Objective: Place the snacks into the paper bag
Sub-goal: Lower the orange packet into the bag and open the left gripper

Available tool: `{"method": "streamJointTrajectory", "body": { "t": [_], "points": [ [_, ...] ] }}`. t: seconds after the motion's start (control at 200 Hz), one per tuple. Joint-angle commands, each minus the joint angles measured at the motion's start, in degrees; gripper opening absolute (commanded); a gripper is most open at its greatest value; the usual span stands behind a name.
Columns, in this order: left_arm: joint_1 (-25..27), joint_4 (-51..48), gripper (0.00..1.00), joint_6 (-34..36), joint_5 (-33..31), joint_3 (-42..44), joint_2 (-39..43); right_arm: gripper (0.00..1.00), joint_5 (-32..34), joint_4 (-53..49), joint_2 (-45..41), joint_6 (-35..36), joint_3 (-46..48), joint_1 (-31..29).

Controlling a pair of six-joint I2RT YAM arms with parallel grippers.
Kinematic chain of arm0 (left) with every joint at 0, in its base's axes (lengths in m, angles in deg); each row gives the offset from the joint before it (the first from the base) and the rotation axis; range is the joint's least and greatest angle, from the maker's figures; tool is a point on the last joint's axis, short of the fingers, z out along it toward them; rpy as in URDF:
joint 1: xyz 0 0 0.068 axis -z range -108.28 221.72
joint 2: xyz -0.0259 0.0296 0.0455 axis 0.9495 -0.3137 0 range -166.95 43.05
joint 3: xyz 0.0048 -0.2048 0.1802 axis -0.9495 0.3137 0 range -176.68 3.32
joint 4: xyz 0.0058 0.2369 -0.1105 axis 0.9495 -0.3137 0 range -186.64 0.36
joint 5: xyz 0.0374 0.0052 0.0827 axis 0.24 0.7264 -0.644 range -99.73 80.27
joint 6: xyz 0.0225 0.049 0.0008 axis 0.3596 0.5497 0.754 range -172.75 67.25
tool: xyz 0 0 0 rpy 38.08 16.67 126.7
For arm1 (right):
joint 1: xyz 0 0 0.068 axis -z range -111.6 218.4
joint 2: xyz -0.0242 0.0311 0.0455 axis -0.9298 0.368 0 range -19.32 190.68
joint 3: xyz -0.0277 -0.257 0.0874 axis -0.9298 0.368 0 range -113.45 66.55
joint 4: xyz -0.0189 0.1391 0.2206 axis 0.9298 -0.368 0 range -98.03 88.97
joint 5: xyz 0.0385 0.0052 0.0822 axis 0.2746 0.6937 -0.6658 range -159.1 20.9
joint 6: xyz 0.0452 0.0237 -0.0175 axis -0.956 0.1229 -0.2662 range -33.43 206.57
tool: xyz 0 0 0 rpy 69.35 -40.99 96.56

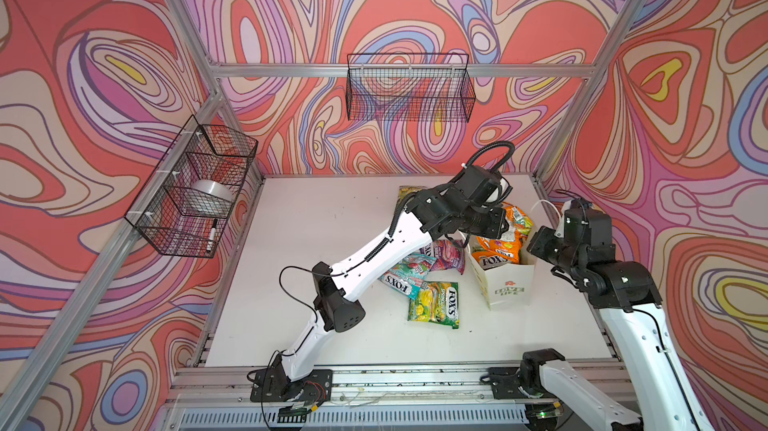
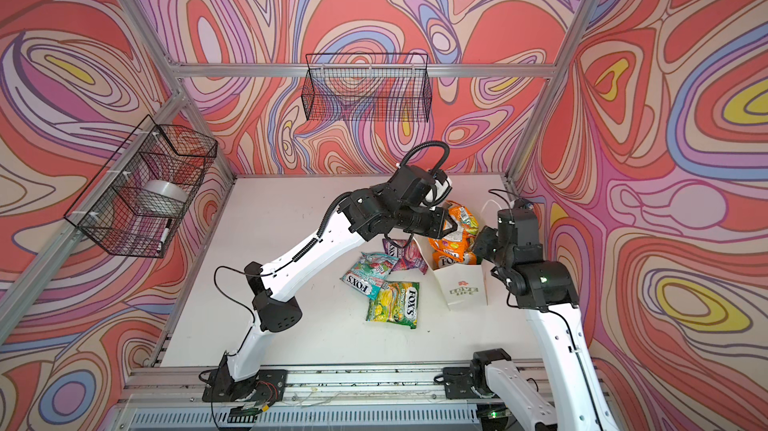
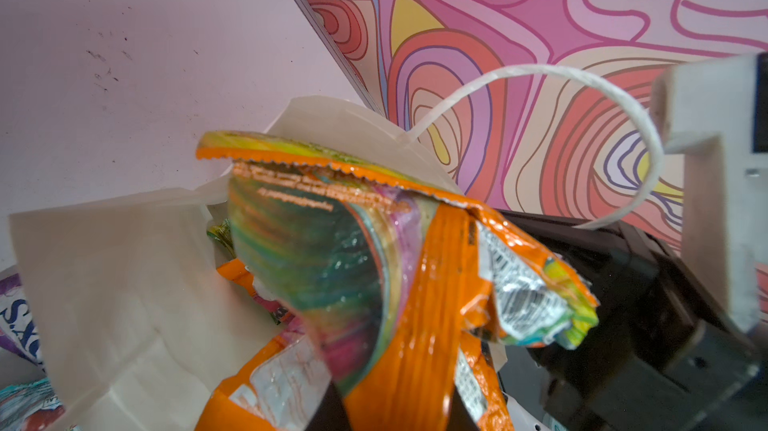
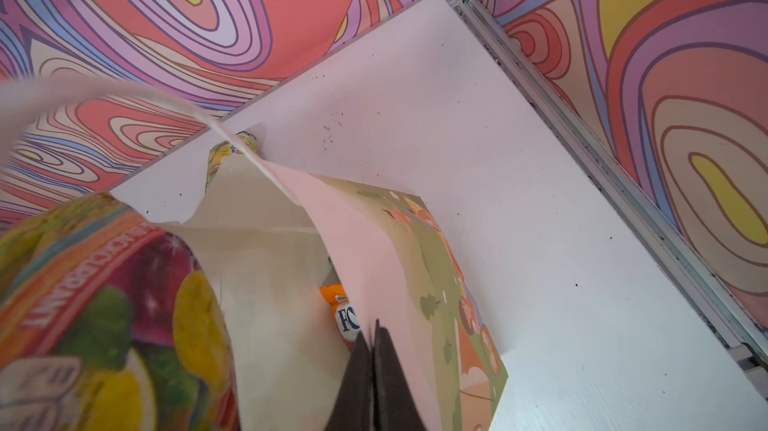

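Orange snack (image 1: 519,219) in left jaws above paper bag (image 1: 509,287), right jaws pinching rim

Green letters on the front of the white paper bag (image 1: 510,283) read "LOVE LIFE" under a small red flower emblem. An orange packet (image 1: 498,251) in the bag's mouth shows the brand "FOX'S". The teal packet (image 1: 405,279) on the table also reads "FOX'S". The yellow-green packet (image 1: 434,306) reads "FOX'S" and "SPRING TEA". The purple packet (image 3: 16,325) shows only "OX'S". In the right wrist view, a second orange packet (image 4: 343,312) deeper in the bag shows "FO". Smaller print is too blurred to read.
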Motion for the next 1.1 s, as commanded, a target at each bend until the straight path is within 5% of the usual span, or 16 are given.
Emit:
{"method": "streamJointTrajectory", "body": {
  "t": [0.0,0.556,0.776,1.097],
  "points": [
    [-0.01,2.77,0.2,0.01,-1.97,0.09,-1.59,0.0,-0.82,2.19,-1.18,-0.85,0.24,0.26],
    [-0.01,1.49,0.29,-0.98,-3.35,0.19,-7.16,0.0,-1.61,2.49,-0.83,-0.99,0.21,0.25],
    [-0.01,0.85,0.58,-0.83,-1.89,0.35,-5.54,0.0,-1.44,2.58,-0.8,-1.02,0.12,0.18],
    [0.0,2.22,0.72,-0.86,0.95,0.45,0.43,0.0,-0.76,2.32,-0.75,-0.96,0.04,0.18]
  ]
}}
